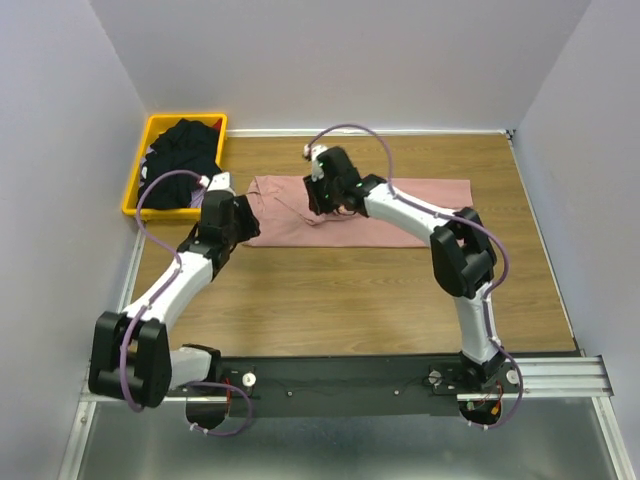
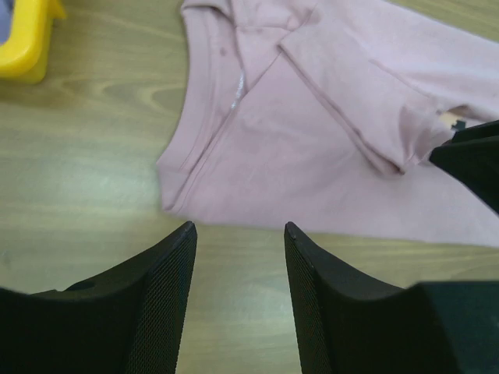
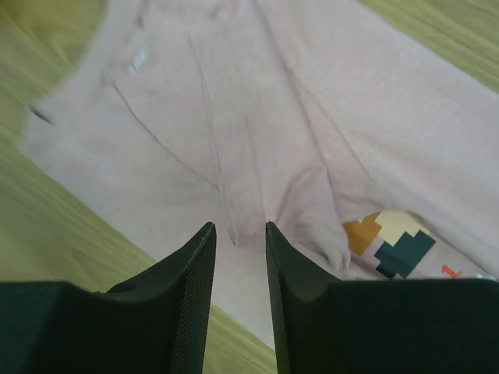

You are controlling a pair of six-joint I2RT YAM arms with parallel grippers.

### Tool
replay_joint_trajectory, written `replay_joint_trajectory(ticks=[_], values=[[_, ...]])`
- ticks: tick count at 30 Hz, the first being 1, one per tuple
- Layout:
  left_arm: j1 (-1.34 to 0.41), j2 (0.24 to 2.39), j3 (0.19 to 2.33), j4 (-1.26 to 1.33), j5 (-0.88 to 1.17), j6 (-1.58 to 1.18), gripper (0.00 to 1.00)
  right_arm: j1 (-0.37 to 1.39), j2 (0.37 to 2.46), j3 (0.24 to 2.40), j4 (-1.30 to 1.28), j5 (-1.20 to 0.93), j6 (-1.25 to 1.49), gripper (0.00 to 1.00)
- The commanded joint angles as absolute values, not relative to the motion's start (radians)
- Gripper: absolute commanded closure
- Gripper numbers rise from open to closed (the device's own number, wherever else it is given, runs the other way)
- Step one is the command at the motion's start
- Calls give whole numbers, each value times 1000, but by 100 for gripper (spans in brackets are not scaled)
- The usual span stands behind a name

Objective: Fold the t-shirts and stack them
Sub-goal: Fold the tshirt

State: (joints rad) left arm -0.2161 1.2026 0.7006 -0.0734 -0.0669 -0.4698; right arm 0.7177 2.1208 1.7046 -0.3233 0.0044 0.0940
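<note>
The dusty pink t-shirt lies folded into a long strip on the wooden table, collar end to the left. My left gripper is open and empty just off the shirt's left corner; in the left wrist view only bare wood shows between its fingers, with the shirt ahead. My right gripper hovers open over the shirt's left half; in its wrist view a folded sleeve seam lies under the tips and a bit of the pixel print peeks out. Black t-shirts are heaped in the bin.
A yellow bin stands at the table's back left corner; it also shows in the left wrist view. White walls close in on three sides. Bare wood lies in front of the pink shirt. The right arm crosses over the shirt's right half.
</note>
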Motion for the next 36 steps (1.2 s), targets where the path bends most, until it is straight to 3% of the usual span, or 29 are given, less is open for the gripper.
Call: replay_joint_trajectory(ticks=[1, 7, 9, 18, 23, 31, 33, 36], values=[[-213, 1316, 816, -6, 40, -497, 47, 612, 2091, 1778, -276, -279, 346, 61], [-239, 1603, 1055, 37, 126, -492, 54, 572, 2169, 1832, -218, -387, 524, 61], [-247, 1709, 1145, 32, 158, -494, 60, 558, 2197, 1800, -169, -402, 577, 61], [-261, 2011, 1310, 2, 206, -522, 67, 436, 2240, 1546, -9, -520, 669, 65], [-259, 2078, 1330, -25, 195, -531, 71, 368, 2237, 1381, 109, -594, 637, 66], [-238, 2069, 1319, -41, 184, -542, 73, 301, 2183, 1318, 130, -635, 529, 67], [-238, 2013, 1318, -46, 175, -535, 71, 304, 2151, 1325, 127, -647, 515, 65], [-238, 1892, 1301, -61, 140, -522, 60, 330, 2085, 1341, 98, -626, 463, 59]])
